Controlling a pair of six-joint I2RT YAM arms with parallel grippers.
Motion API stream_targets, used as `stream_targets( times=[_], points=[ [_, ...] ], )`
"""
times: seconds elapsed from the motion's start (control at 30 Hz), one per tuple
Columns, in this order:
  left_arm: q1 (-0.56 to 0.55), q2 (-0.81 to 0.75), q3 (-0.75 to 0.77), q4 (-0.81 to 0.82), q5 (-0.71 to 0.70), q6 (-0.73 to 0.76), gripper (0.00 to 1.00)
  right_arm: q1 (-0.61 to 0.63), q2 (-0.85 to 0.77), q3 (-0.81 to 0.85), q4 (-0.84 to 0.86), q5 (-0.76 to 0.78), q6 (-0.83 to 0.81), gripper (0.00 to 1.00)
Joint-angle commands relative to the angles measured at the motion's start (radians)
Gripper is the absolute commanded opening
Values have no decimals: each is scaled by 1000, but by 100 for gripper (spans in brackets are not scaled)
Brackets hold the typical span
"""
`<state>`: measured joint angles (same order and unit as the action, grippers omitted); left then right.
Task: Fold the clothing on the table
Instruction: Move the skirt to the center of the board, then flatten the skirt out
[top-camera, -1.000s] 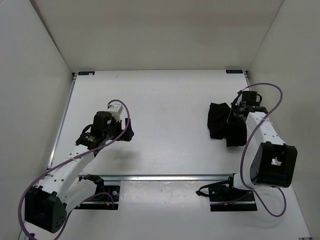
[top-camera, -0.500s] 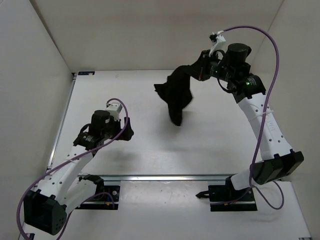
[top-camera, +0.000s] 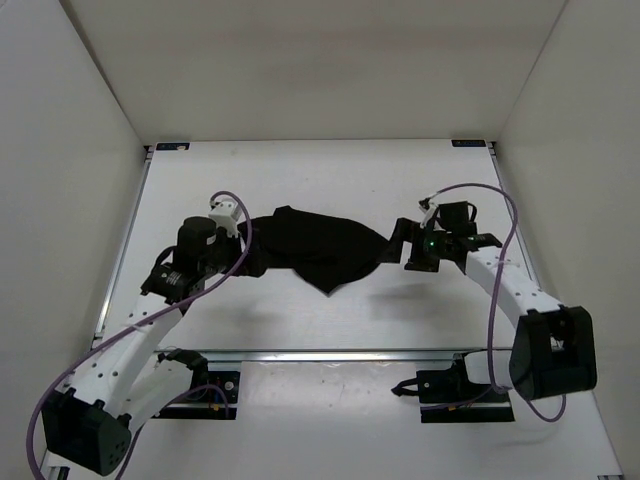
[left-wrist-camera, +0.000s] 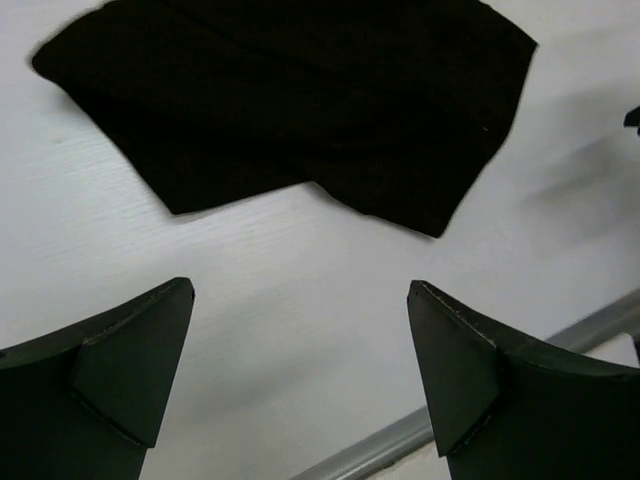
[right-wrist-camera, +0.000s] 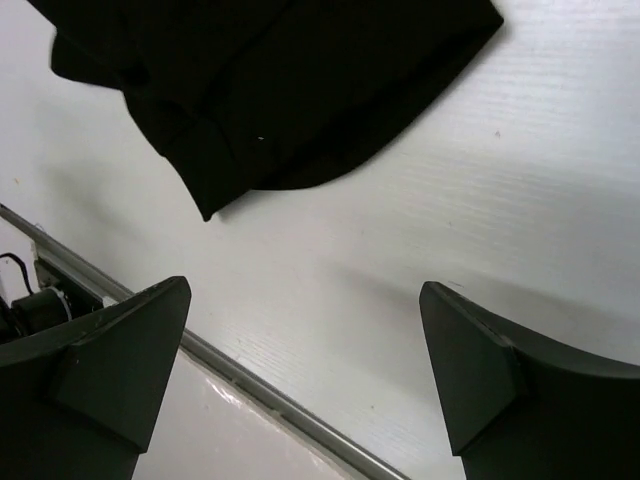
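Black fabric, the clothing, lies loosely spread near the middle of the table, between the 2 arms and close to both. It is not flat: the left wrist view shows 1 layer lapping over another along a slanted ridge, and the right wrist view shows a thicker hem band running down to a pointed corner. My reading is that it has been laid out so each arm can reach an end of it, and no tidy fold is made yet.

The left gripper has its jaws wide apart with nothing between them, its fingers poised just short of the near edge of the cloth. The right gripper is likewise spread and empty, looking at the hemmed corner. Neither touches the garment as far as the wrist views show, though from above the left one sits so close that I cannot tell for sure. Both look placed for a pinch at opposite ends.

The surface is matte white and bare around the cloth, with a metal rail along the near side and small corner brackets at the back. Plain white walls close it in, and purple cables loop from the arms
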<state>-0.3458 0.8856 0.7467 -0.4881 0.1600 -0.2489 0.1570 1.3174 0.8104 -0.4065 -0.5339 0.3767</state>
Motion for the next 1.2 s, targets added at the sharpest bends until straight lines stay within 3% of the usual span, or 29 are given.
stream_targets(
  times=[0.0,0.27,0.4,0.67,0.77,1.03,1.17],
  points=[
    [-30,29,-26,45,119,-55,99,-3,-162,16,49,87,-12,96],
    [-222,121,-202,338,182,-304,98,-86,-267,-135,83,55,13,92],
    [-281,196,-217,449,64,-388,99,-79,-264,-145,94,49,13,92],
    [-331,413,-195,722,47,-529,96,-91,-238,-132,92,54,-1,92],
    [-369,507,-133,735,47,-547,89,-117,-247,-148,112,32,-4,92],
    [-482,634,88,628,-158,-417,96,-155,-276,-189,130,-12,-8,92],
    [-478,734,175,582,-158,-414,96,-184,-293,-194,121,-24,-19,92]
  ],
)
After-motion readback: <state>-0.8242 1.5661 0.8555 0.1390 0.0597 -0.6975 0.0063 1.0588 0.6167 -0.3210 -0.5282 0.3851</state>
